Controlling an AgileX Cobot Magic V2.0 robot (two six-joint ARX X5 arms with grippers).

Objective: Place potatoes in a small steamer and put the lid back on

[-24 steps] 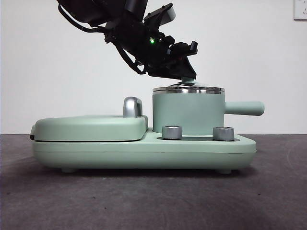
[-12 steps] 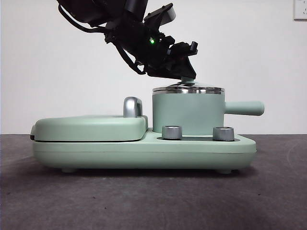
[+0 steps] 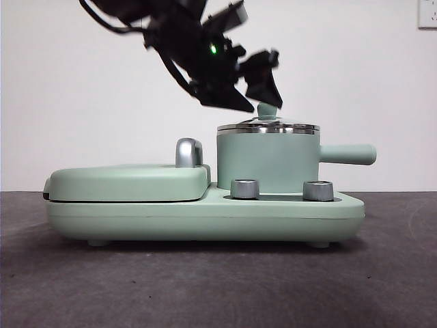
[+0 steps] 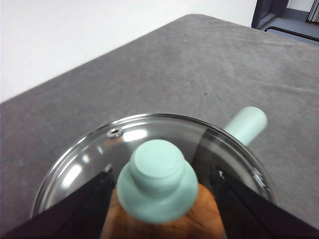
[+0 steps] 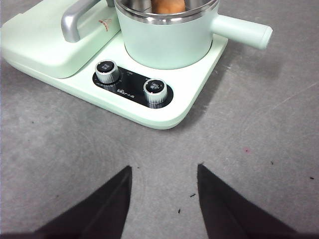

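Grey tabletop (image 5: 279, 149) lies nearest, and the right gripper (image 5: 164, 199) hangs over it with its jaws spread and nothing between them, well apart from the cooker (image 5: 164, 107), probably waiting out of the way. On the cooker's black panel sit two metal dials (image 5: 107, 71) with small white print beneath, too fine to read; a small red mark on the griddle (image 5: 45, 45) beside the chrome handle (image 5: 75, 17) is also illegible. The pot (image 3: 268, 162) stands behind the dials, its side handle (image 3: 348, 154) pointing away from the griddle. The potato (image 4: 164, 224) lies inside, orange-brown under the glass lid (image 4: 89, 159), which sits level on the steel rim. The left gripper (image 3: 254, 87) hangs just above the knob (image 4: 157, 180), jaws open to either side, gripping nothing, so the task looks complete.
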